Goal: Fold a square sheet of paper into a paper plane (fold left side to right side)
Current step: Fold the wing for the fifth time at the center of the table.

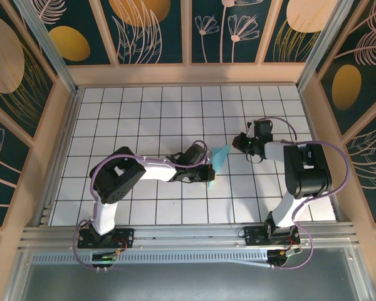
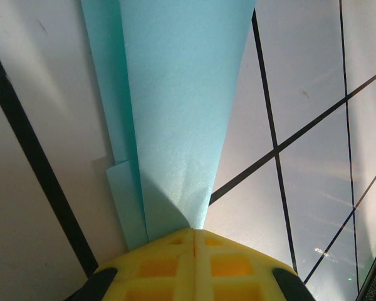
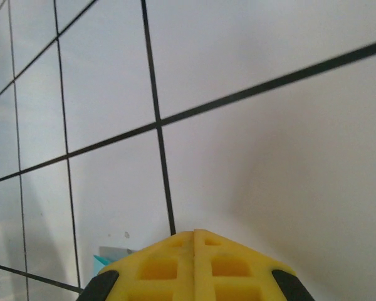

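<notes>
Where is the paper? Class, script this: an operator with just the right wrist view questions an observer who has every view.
Observer: From the top, the paper lies between the right tool and the left tool.
Operator: Is it a flat square?
Observer: No. The left wrist view shows folded layers tapering to a narrow end.
Operator: What about the left tool?
Observer: It is shut, and its tip meets that narrow end. I cannot tell whether it pinches the paper.
</notes>
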You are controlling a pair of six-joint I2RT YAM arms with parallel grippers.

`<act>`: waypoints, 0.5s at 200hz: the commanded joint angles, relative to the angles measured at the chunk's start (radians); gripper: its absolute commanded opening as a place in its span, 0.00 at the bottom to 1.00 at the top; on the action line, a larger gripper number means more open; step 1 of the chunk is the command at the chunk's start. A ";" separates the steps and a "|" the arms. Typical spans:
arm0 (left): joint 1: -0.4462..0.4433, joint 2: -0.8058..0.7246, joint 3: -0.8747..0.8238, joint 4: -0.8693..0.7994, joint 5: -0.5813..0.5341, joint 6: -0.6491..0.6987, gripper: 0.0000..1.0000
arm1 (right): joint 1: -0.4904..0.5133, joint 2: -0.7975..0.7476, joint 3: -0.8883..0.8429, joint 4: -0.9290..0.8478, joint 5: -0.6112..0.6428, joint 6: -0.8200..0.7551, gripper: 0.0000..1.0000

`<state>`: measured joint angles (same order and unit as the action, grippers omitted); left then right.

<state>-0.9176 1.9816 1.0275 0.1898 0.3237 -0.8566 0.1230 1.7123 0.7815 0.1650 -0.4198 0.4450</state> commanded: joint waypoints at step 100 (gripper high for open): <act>0.002 0.033 -0.042 -0.161 -0.106 0.013 0.00 | 0.251 -0.294 -0.269 0.000 -0.091 0.217 0.00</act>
<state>-0.9222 1.9789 1.0267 0.1894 0.3084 -0.8566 0.3233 1.3952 0.5407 0.1169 -0.4931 0.5762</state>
